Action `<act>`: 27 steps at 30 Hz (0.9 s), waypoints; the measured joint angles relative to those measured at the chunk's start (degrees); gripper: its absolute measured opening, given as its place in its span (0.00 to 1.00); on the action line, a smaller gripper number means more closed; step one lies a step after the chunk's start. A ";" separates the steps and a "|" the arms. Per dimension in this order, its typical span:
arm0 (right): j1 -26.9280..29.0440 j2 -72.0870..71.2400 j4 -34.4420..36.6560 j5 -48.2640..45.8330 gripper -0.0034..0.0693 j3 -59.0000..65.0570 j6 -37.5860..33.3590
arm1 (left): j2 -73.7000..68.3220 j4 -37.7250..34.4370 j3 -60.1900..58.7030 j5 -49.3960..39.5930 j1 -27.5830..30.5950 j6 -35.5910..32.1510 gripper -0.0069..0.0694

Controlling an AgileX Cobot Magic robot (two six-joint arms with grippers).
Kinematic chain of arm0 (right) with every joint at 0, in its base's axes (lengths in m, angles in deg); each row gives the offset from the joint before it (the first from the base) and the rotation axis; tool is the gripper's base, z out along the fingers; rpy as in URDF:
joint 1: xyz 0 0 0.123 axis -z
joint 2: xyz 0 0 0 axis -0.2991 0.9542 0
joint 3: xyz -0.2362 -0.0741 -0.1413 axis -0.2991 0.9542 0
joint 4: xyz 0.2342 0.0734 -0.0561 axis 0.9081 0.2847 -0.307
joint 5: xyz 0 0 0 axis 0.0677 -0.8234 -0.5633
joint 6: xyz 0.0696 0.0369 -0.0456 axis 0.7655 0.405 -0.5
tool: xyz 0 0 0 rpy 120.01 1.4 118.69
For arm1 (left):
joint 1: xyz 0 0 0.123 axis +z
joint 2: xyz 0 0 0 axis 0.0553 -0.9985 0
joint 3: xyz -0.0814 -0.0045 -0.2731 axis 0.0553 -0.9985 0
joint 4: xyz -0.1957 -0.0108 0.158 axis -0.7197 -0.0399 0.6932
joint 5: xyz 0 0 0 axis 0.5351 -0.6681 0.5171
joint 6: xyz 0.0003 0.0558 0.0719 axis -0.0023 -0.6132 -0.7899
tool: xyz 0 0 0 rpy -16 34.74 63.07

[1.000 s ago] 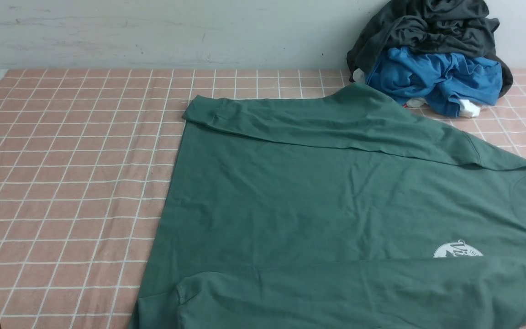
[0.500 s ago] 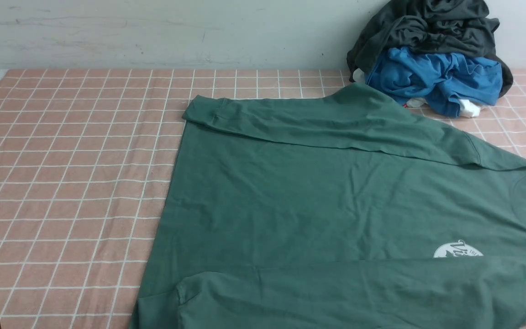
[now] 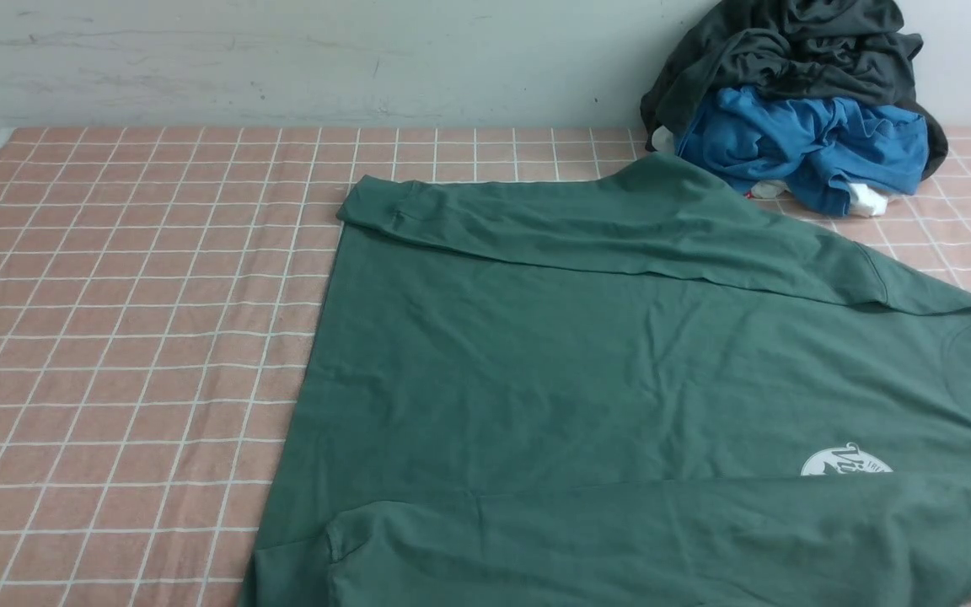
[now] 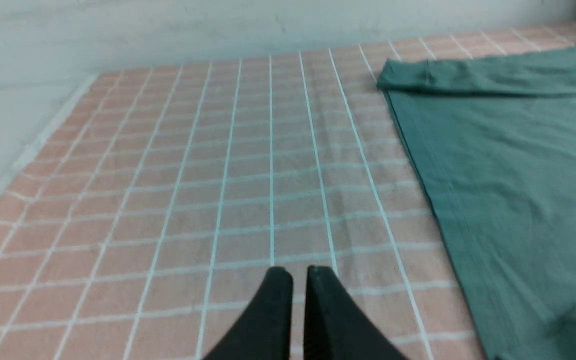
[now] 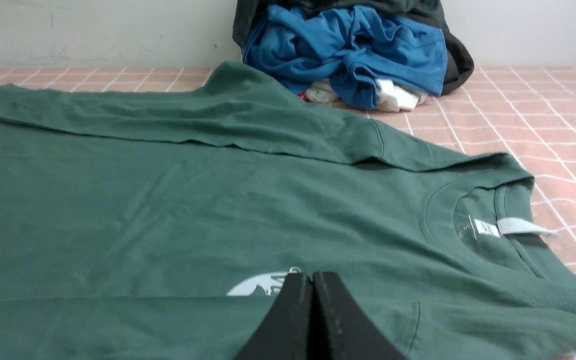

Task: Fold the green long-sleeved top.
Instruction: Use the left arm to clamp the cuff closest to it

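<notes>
The green long-sleeved top (image 3: pixel 603 379) is spread flat, front upward, over the middle and right of the tabletop (image 3: pixel 131 320), reaching its near edge. Its long axis is laid from left to right: the hem (image 4: pixel 433 165) is turned toward the left edge and the ribbed collar (image 5: pixel 433 220) toward the right. Both sleeves are folded inward along the body, one on the far side (image 3: pixel 587 228) and one on the near side (image 3: pixel 662 539), cuffs pointing left.

The tabletop is covered by a pink cloth checked with white lines, slightly rippled, and is bounded at the far edge by a pale, scuffed wall (image 3: pixel 283 59). In the far right corner a blue garment (image 3: pixel 806 143) is heaped under a charcoal garment (image 3: pixel 789 42), just beside the far shoulder.

The white neck label (image 5: pixel 518 226) and whole collar are shown clearly only in the right wrist view. The front view cuts them at its border and gives the round logo (image 3: pixel 844 462) half covered by the near sleeve.

The left claw (image 4: pixel 293 272) is held over bare cloth left of the hem, its fingers nearly together and empty. The right claw (image 5: pixel 312 277) is pressed closed above the near sleeve, gripping nothing.
</notes>
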 joint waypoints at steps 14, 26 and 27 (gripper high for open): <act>0.00 0.05 2.62 40.01 0.03 -1.02 14.93 | -0.59 -2.60 2.75 41.25 0.00 13.72 0.13; -0.77 26.43 -13.57 -7.14 0.03 -35.47 10.90 | -40.48 6.93 44.70 -10.85 -0.33 17.31 0.12; -1.11 29.53 -12.49 -11.18 0.03 -36.46 10.60 | -43.17 5.91 45.26 -14.74 -0.81 17.11 0.12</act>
